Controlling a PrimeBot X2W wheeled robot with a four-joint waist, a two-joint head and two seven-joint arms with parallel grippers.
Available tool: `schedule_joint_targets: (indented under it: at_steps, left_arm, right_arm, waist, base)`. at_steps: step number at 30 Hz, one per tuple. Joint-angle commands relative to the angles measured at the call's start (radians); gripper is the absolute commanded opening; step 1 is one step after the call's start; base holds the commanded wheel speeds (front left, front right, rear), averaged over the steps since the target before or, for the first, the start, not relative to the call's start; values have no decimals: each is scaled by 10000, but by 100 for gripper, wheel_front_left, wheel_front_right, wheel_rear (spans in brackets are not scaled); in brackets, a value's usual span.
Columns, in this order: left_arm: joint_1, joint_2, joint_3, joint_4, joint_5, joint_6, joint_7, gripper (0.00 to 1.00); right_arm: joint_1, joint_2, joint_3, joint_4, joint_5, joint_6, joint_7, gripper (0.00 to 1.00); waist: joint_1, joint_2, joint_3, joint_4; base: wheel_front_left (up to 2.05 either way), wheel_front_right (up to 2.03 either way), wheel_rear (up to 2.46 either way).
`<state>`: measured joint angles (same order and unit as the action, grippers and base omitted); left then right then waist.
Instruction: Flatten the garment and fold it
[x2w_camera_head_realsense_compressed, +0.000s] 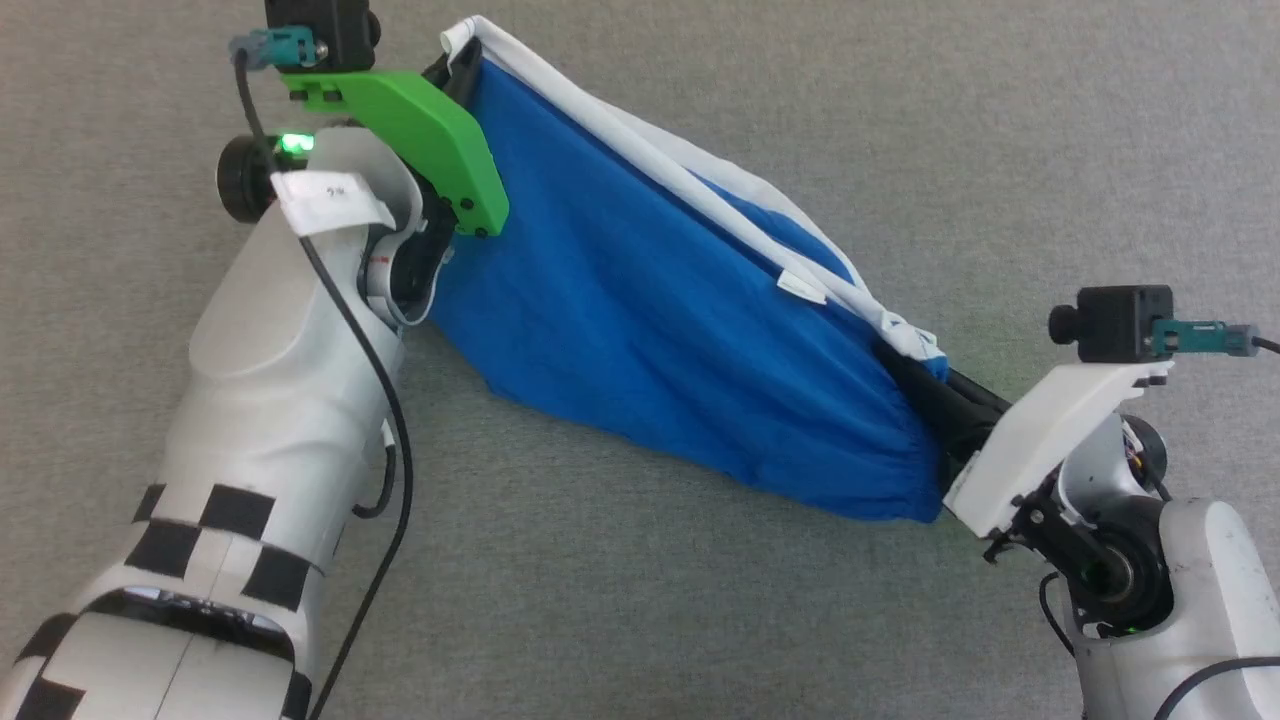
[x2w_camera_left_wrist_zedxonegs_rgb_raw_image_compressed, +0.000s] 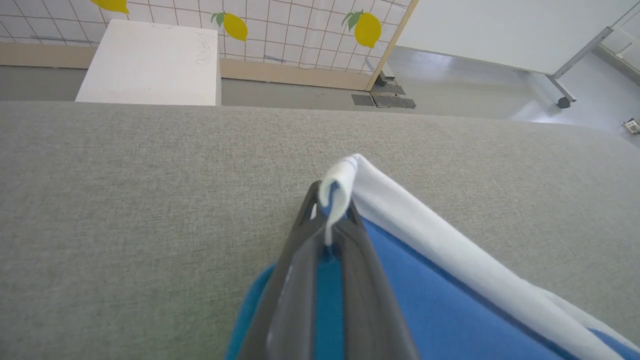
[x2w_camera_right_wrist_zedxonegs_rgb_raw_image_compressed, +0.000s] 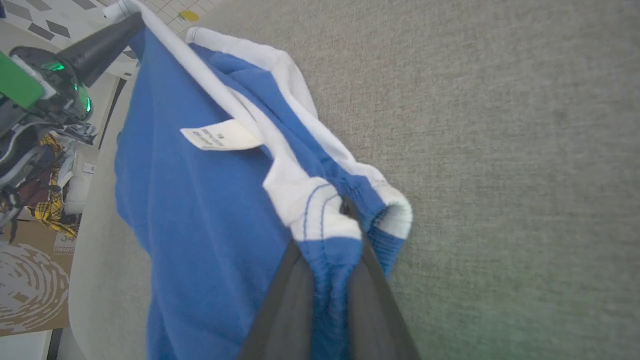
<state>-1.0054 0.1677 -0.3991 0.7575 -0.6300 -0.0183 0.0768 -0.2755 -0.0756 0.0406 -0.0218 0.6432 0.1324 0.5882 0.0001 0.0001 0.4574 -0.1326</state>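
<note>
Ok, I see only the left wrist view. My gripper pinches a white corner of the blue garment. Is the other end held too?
Observer: Yes, the right gripper is shut on the opposite end of the garment.
Operator: Is the cloth stretched or slack?
Observer: The white waistband runs taut from the left gripper to the right one. The blue cloth sags from it over the grey surface.
Operator: Is any label visible?
Observer: A small white tag hangs at the waistband, nearer the right gripper.
</note>
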Motion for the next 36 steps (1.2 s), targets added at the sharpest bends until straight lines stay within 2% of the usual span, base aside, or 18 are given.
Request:
schedule_joint_targets:
  at_steps: [1, 9, 10, 11, 12, 19, 25, 29, 36]
  left_arm:
    - [-236, 63, -44, 192, 181, -54, -40, 0]
    - [-497, 27, -224, 1154, 253, -182, -142, 0]
    - [-532, -6, -223, 1234, 236, -209, -207, 21]
    - [-555, -25, -221, 1299, 223, -225, -262, 76]
    - [-589, -44, -205, 1365, 221, -215, -400, 100]
    - [-739, -34, -344, 1760, 401, -345, -1408, 100]
    - [-489, 284, -655, 1309, 1020, -301, -2941, 100]
    - [434, 598, -235, 101, 1041, -185, -3351, 100]
    - [3483, 1382, 900, -3664, 1739, 680, -3382, 100]
  right_arm:
    - [-159, 24, 55, 43, 43, -17, -34, 0]
    - [-250, 65, 553, 25, 355, -17, 27, 0]
    - [-236, 58, 593, 3, 403, -17, 66, 41]
    - [-219, 40, 621, -19, 426, -17, 95, 100]
    - [-194, 18, 624, -49, 446, -17, 111, 100]
    - [300, -175, 191, -852, 27, -17, -345, 100]
    - [979, -210, -197, -1683, -1614, -17, -713, 100]
    - [1486, -227, -44, -2016, -3098, -17, -490, 100]
    - [2247, 53, 250, -2119, -4608, -17, 290, 100]
  waist:
    - [-1, -1, 355, -304]
    - [-1, -1, 618, -535]
    - [-1, -1, 616, -532]
    - [-1, -1, 605, -530]
    - [-1, -1, 580, -520]
    - [-1, -1, -220, -164]
    - [-1, -1, -1106, 215]
    - [-1, -1, -1694, 448]
    - [-1, -1, -2413, 802]
  base:
    - [0, 0, 0]
    - [0, 0, 0]
    - [0, 0, 0]
    - [0, 0, 0]
    - [0, 0, 0]
    - [0, 0, 0]
    - [0, 0, 0]
    - [0, 0, 0]
    - [0, 0, 0]
